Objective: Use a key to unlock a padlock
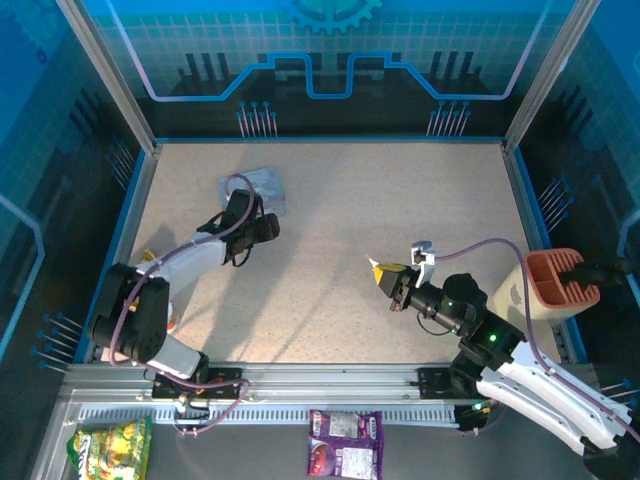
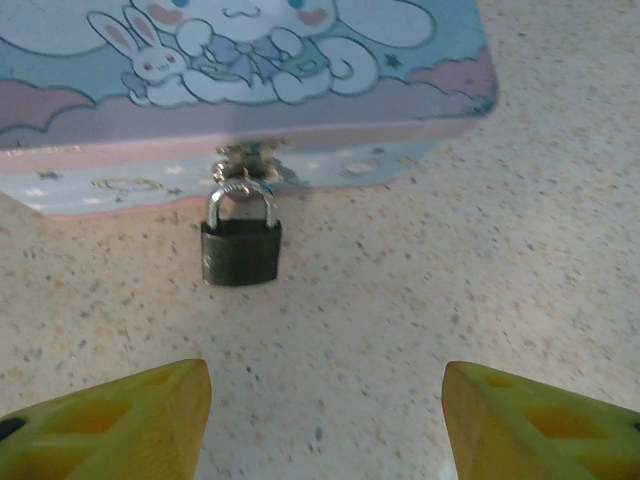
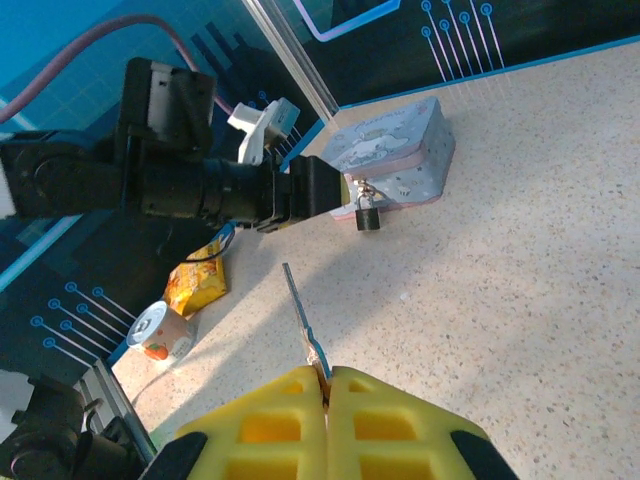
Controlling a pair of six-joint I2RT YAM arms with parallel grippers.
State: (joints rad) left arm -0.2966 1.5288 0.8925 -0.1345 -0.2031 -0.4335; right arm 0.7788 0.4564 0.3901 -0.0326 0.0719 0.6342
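Carrying the key (image 3: 300,315) across to the lock is, I'd say, the job right now. The right gripper (image 3: 325,380) has its yellow fingers pressed together on the key's head, and the thin grey blade pokes out ahead, aimed roughly at the padlock (image 2: 240,245) but well apart from it. The padlock sits at the far left of the counter (image 1: 400,200), hooked through the clasp of a pale blue cartoon tin (image 2: 250,80). Its dark blocky body lies on the counter just in front of the tin, silvery loop toward the tin. The left gripper (image 2: 325,390) hovers near it, fingers spread, nothing in them. To do this well, I'd have the left one pinch the body by its sides first so it can't swing. Then I'd line the blade squarely with the padlock's bottom end and go in slowly, since so thin a key could twist in the pinch.
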